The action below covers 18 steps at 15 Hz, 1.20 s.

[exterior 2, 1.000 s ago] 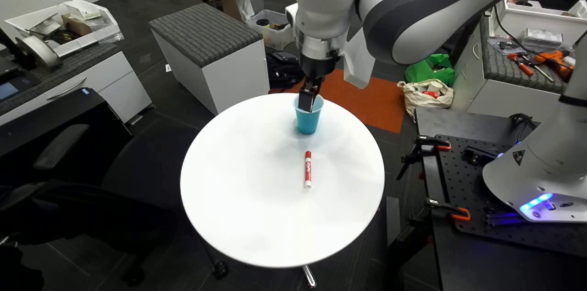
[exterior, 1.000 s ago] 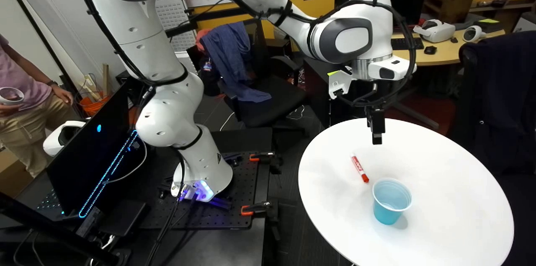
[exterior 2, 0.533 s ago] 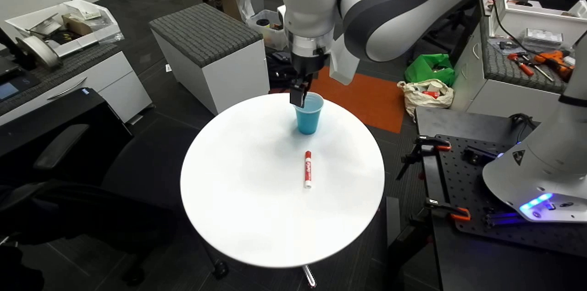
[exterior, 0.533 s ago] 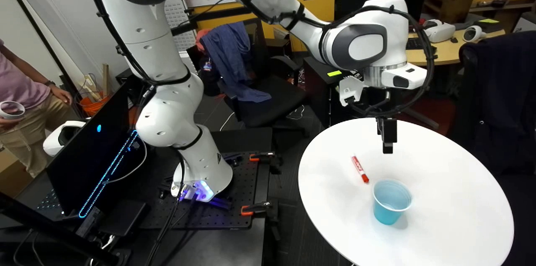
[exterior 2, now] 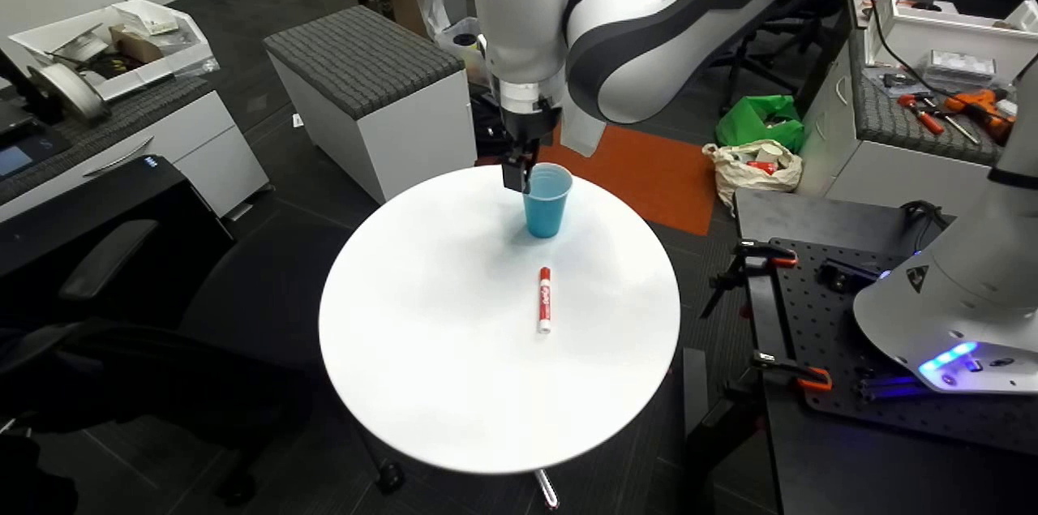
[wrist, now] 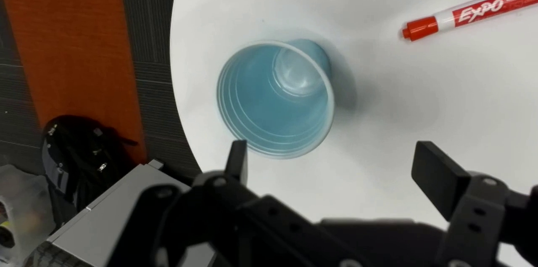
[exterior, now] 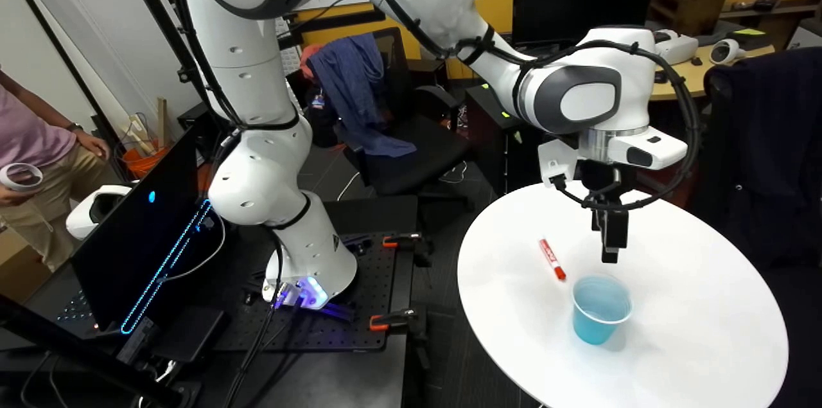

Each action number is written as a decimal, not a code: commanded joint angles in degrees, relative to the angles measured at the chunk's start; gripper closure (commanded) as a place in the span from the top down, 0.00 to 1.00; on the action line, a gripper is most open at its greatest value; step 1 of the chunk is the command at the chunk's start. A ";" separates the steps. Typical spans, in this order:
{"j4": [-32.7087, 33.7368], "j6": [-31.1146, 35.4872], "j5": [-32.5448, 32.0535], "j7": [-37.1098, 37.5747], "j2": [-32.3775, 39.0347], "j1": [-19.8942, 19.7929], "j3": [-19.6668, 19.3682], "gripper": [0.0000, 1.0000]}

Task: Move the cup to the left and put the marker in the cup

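The light-blue cup (exterior: 600, 311) stands upright on the round white table, mouth up, in both exterior views. Beside it lies the red marker (exterior 2: 544, 300), flat on the table, its red cap toward the cup. My gripper (exterior: 609, 254) hangs above the table near the cup, holding nothing. In the wrist view the gripper (wrist: 331, 147) is wide open. One of its fingertips (wrist: 238, 159) overlaps the rim of the cup (wrist: 273, 103) in the picture; contact cannot be told. The marker (wrist: 475, 11) shows at the upper right there, its far end cut off.
The round table (exterior 2: 454, 385) has its edge close to the cup, seen at left in the wrist view. A dark chair (exterior 2: 251, 296) stands beside the table. The robot's base sits on a black table (exterior: 359, 369) with orange-tipped clamps. A cabinet (exterior 2: 365, 69) stands behind.
My gripper has come down and shifted farther out from the robot base, nearer the cup's height, jaws unchanged. Cup and marker have stayed in place.
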 commanded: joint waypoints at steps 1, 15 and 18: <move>2.90 0.47 1.33 -3.01 3.51 1.09 -1.38 1.00; 6.78 0.99 9.46 -9.16 11.39 0.83 -1.29 1.00; 7.49 0.88 11.28 -10.26 12.94 0.71 -1.27 1.00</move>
